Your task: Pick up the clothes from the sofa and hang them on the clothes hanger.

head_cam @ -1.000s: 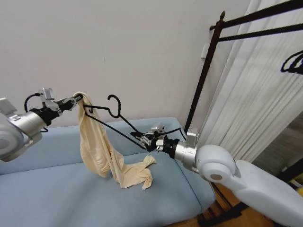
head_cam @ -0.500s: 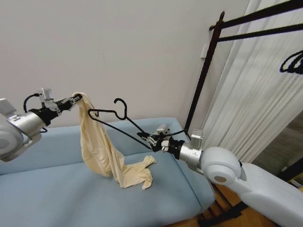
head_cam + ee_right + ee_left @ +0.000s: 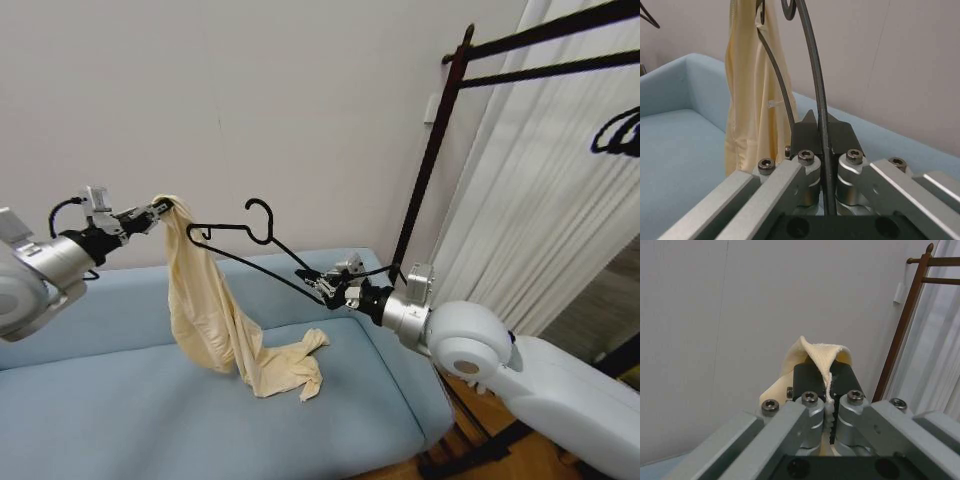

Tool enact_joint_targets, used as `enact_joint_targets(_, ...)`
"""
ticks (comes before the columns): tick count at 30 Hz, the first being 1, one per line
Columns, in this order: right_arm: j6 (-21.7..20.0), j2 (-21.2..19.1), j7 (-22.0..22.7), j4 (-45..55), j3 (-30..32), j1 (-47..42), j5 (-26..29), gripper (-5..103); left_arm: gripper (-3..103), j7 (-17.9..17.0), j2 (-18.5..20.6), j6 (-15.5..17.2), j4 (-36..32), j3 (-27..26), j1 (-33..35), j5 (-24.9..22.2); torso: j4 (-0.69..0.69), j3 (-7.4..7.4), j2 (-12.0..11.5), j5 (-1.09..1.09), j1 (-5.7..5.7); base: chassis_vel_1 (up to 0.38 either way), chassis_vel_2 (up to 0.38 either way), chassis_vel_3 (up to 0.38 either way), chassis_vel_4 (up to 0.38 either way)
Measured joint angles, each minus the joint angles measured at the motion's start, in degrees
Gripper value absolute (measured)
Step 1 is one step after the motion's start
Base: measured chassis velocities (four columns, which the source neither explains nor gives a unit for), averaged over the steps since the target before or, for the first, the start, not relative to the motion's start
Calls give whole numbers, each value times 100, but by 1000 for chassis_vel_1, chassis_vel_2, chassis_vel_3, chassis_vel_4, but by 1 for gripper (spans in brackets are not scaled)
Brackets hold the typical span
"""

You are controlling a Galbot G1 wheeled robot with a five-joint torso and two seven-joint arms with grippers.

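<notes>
Now: left gripper (image 3: 162, 210), mid-left of the head view, has its fingers clenched on the top fold of the cream garment (image 3: 205, 310). The garment hangs down, its lower end resting on the blue sofa (image 3: 110, 420). Right gripper (image 3: 322, 284), at centre, clamps the black hanger (image 3: 817, 100) by its wire, the hook end just beside the garment's top.

At left, garment (image 3: 200, 300) hanging above sofa (image 3: 100, 420), hanger (image 3: 228, 229) just right of it, clothes rack (image 3: 432, 150) farther right.
</notes>
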Motion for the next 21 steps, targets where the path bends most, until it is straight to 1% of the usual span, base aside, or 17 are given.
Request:
enact_joint_targets(8, 5, -98, -49, -53, 20, 29, -32, 2, 1, 23, -6, -1, -10, -14, -5, 2, 0, 0, 0, 0, 0, 0, 0, 0, 0)
enact_joint_targets(21, 8, 229, 74, -26, -248, 45, -110, 2, 1, -65, -25, -1, -283, -14, -41, 0, 0, 0, 0, 0, 0, 0, 0, 0, 0)
